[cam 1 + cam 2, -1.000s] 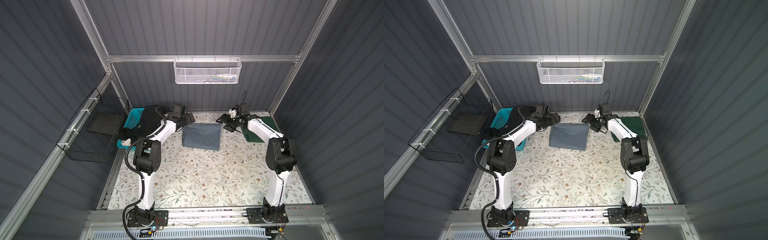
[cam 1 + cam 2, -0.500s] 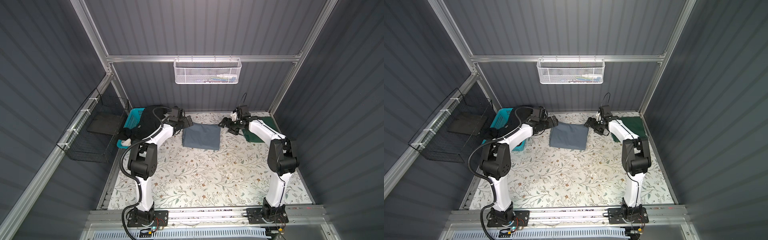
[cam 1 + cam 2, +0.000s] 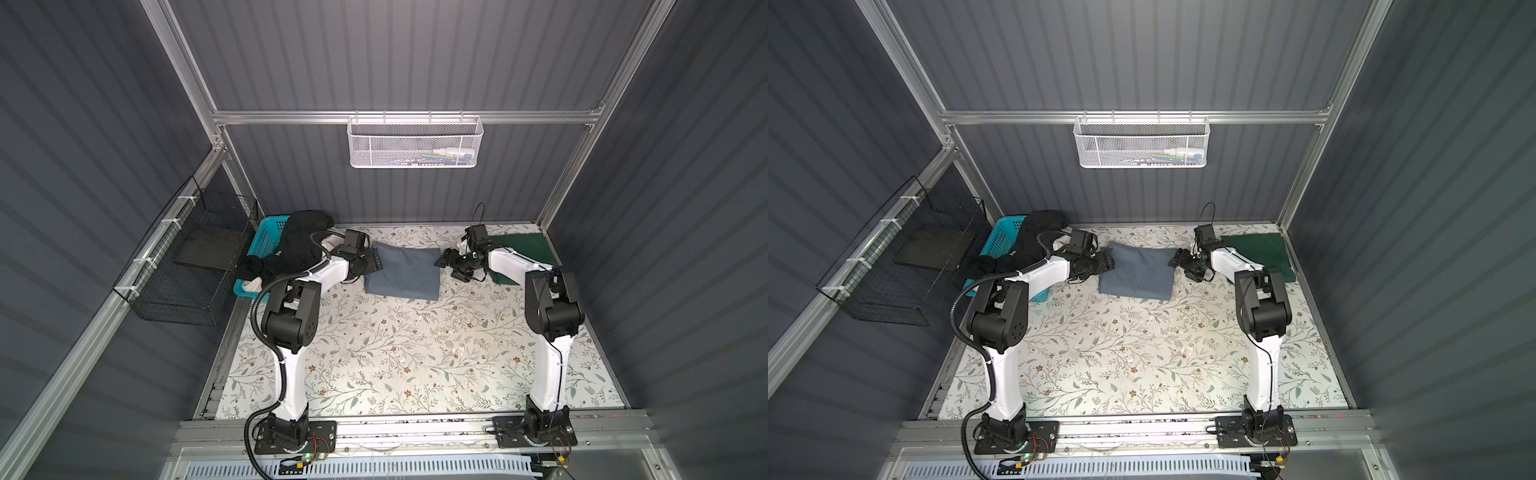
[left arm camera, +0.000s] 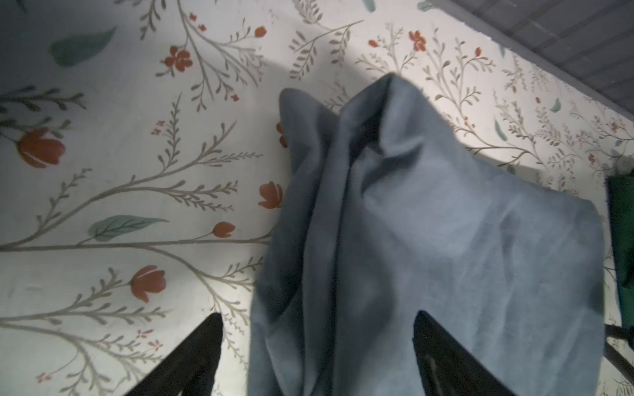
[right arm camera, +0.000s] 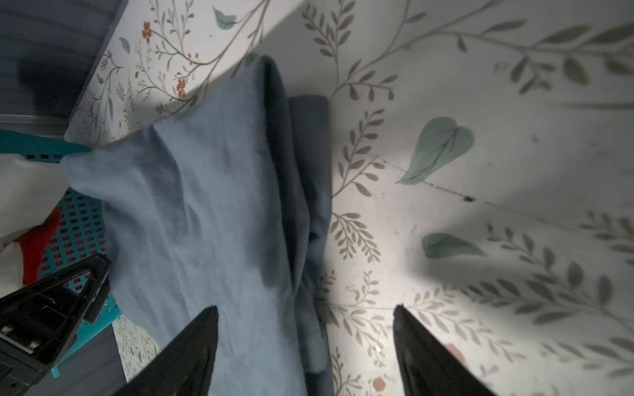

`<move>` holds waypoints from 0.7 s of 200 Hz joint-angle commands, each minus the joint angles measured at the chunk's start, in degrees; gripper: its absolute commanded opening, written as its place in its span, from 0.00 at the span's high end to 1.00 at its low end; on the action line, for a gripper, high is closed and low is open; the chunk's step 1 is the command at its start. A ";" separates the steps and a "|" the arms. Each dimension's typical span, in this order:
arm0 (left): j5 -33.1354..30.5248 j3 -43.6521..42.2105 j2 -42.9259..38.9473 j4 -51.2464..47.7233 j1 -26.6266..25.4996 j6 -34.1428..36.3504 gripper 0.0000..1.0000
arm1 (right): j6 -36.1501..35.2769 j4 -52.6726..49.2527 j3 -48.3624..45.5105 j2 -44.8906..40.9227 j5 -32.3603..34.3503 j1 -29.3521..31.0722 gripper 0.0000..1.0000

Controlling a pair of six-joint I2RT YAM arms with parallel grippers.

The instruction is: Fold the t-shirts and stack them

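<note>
The folded slate blue-grey cloth t-shirt (image 3: pixel 403 270) lies flat as a rough rectangle on the flower-patterned table cover (image 3: pixel 415 353), near the back wall and between the two arms.

The left gripper (image 4: pixel 318 314) sits low at the shirt's left edge. Its jaws are spread wide and pinch nothing. In the left wrist view, bunched folds of the blue-grey cloth fill the gap between its two black fingers (image 4: pixel 442 353), and one finger overlaps the cloth while the other is over bare table cover.

The right gripper (image 5: pixel 305 308) is at the shirt's opposite edge, with its jaws also spread wide and nothing clamped. In the right wrist view, one of its fingers (image 5: pixel 192 346) is over the cloth, the other is over the table cover, and the layered edge of the shirt runs between them. Whether any fingertip actually touches the cloth cannot be told.

A folded dark green t-shirt (image 3: pixel 525 247) lies in the back right corner behind the right arm. A black t-shirt (image 3: pixel 299 241) hangs over the turquoise plastic lattice basket (image 3: pixel 266 235) at the left.
</note>
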 commanded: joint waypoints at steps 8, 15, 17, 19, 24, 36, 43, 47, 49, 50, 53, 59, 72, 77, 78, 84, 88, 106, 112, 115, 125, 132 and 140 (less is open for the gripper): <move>4.73 -0.06 2.88 0.86 2.28 -2.17 0.18 | 3.80 3.74 -1.21 1.74 -0.90 0.36 0.21; 5.18 -0.74 2.95 1.76 2.46 -2.60 0.18 | 4.28 4.19 -1.26 2.16 -1.02 0.45 0.22; 5.27 -0.89 2.97 1.96 2.46 -2.69 0.18 | 4.45 4.31 -1.26 2.26 -1.00 0.45 0.22; 5.36 -0.94 2.97 2.08 2.48 -2.77 0.18 | 4.54 4.37 -1.26 2.30 -0.99 0.45 0.22; 5.51 -1.03 3.06 2.23 2.56 -2.76 0.18 | 4.97 4.67 -1.34 2.56 -1.00 0.54 0.23; 5.86 -0.92 3.40 2.34 2.59 -2.77 0.18 | 6.18 5.61 -1.60 3.12 -1.07 0.61 0.25; 6.12 -0.95 3.59 2.52 2.61 -2.89 0.19 | 6.98 5.96 -1.78 3.47 -1.06 0.71 0.26; 6.40 -0.96 3.67 2.72 2.63 -2.92 0.19 | 7.41 6.22 -1.91 3.75 -1.03 0.84 0.27; 6.52 -1.03 3.68 2.88 2.65 -2.92 0.19 | 7.61 6.31 -1.95 3.78 -1.07 0.88 0.27; 6.61 -1.00 3.68 2.94 2.61 -2.96 0.19 | 7.70 6.39 -2.00 3.84 -0.98 0.93 0.28; 6.77 -1.16 3.81 3.11 2.63 -3.08 0.19 | 8.00 6.58 -2.11 3.90 -0.80 0.97 0.28; 7.24 -1.44 3.77 3.68 2.66 -3.46 0.20 | 8.64 6.73 -2.38 3.99 -0.25 1.27 0.29; 8.34 -2.68 3.68 5.72 2.66 -4.55 0.23 | 9.34 7.50 -3.09 3.82 0.95 1.82 0.33; 8.93 -3.08 3.68 6.60 2.66 -5.01 0.25 | 9.62 7.73 -3.19 3.71 1.21 2.01 0.34; 9.00 -3.21 3.68 6.73 2.66 -5.06 0.25 | 9.63 7.75 -3.19 3.68 1.25 2.06 0.34; 9.40 -3.70 3.59 7.50 2.66 -5.60 0.27 | 9.85 7.84 -3.09 3.76 1.53 2.30 0.35; 9.62 -3.97 3.59 7.92 2.66 -5.76 0.28 | 10.01 8.01 -3.06 3.82 1.66 2.50 0.35; 10.04 -4.39 3.83 8.03 2.66 -5.92 0.34 | 10.32 8.26 -2.47 4.31 1.83 3.24 0.38; 9.88 -4.39 3.92 7.78 2.66 -5.90 0.35 | 10.40 8.32 -2.20 4.64 1.74 3.47 0.40; 9.88 -4.39 3.94 7.67 2.66 -5.78 0.36 | 10.42 8.31 -2.00 4.80 1.73 3.50 0.41; 9.66 -4.39 3.78 7.39 2.66 -5.65 0.40 | 10.53 8.22 -1.59 5.36 1.65 3.78 0.43; 9.56 -4.39 3.60 7.43 2.66 -5.69 0.44 | 10.73 8.29 -1.44 5.70 1.56 3.87 0.44; 9.35 -4.39 3.27 7.39 2.66 -5.66 0.48 | 11.02 8.68 -1.58 5.92 1.56 3.88 0.47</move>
